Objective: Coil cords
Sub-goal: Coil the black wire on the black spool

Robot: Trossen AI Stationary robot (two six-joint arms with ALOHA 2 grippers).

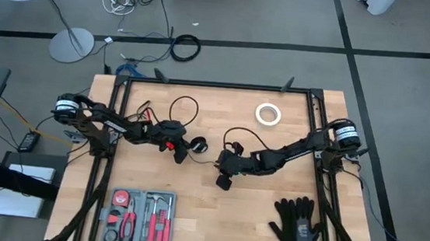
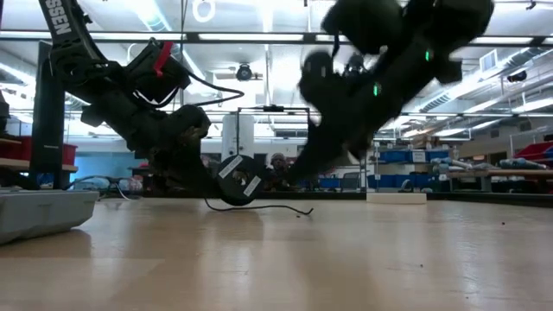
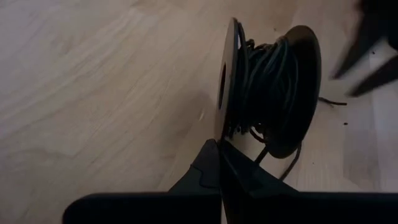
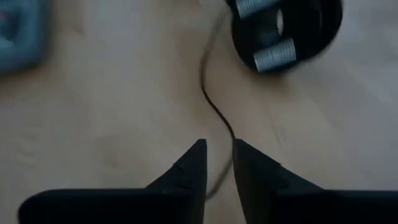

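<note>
The table (image 1: pixel 214 214) is pale wood, and the cords (image 1: pixel 188 102) lie across its middle: thin black wire running from a small round spool (image 3: pixel 267 87) near the centre to the right gripper.

The left gripper (image 3: pixel 219 163) is shut on the rim of the spool's disc, which stands on edge in its wrist view. The spool (image 2: pixel 237 180) looks light and rigid, so a flange is a fair place to pinch; the wound wire bulges and would probably slip under the fingers.

The right gripper (image 4: pixel 217 158) hangs just right of the spool with a narrow gap between its fingers; the wire (image 4: pixel 214 102) runs into that gap, but I cannot tell whether it is pinched or loose. The wire seems limp and springy, likely to kink or uncoil, and best taken close to the spool.

In the low view the right arm is a dark blur.
</note>
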